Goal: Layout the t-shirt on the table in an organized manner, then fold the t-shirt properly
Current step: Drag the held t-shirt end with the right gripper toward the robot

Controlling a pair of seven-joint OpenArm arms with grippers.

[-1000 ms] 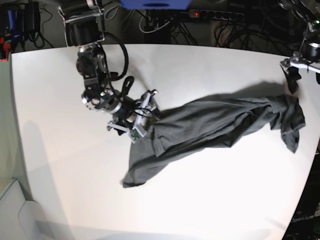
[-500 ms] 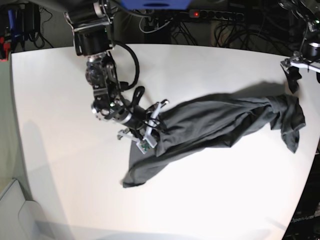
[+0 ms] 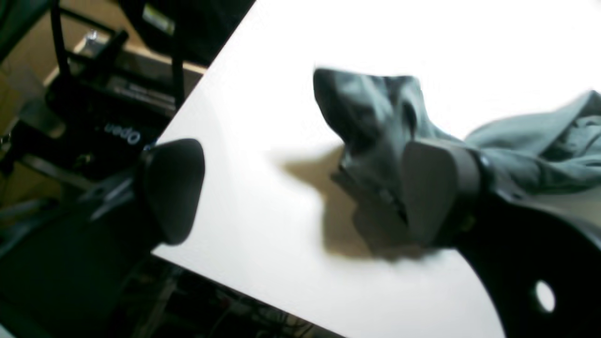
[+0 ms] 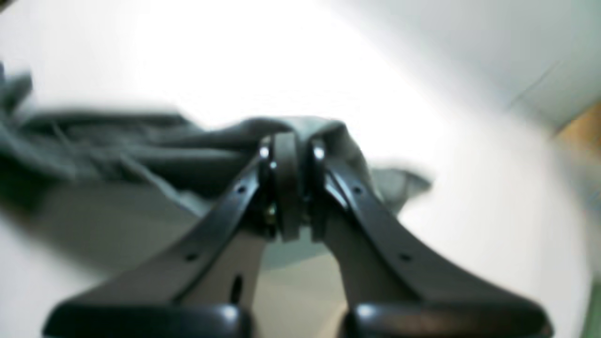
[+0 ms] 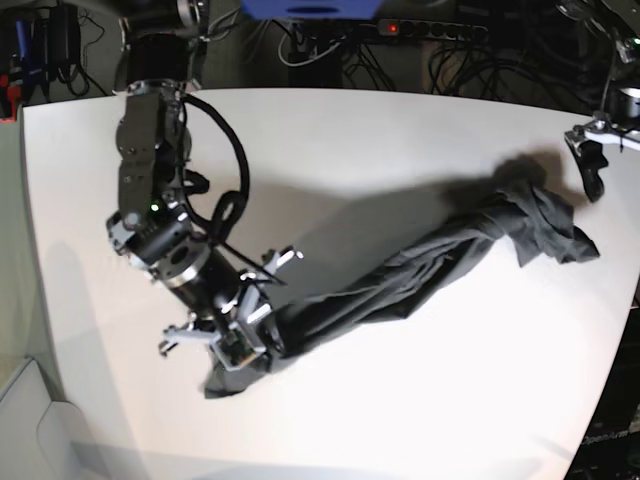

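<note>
Right end effector (image 4: 287,188) on t-shirt (image 4: 141,150)

We are counting one t-shirt (image 5: 440,255) lying on one table (image 5: 400,140). We are also seeing two grippers: the right gripper (image 5: 240,345) at seven o'clock and the left gripper (image 5: 597,165) at two o'clock.
</note>
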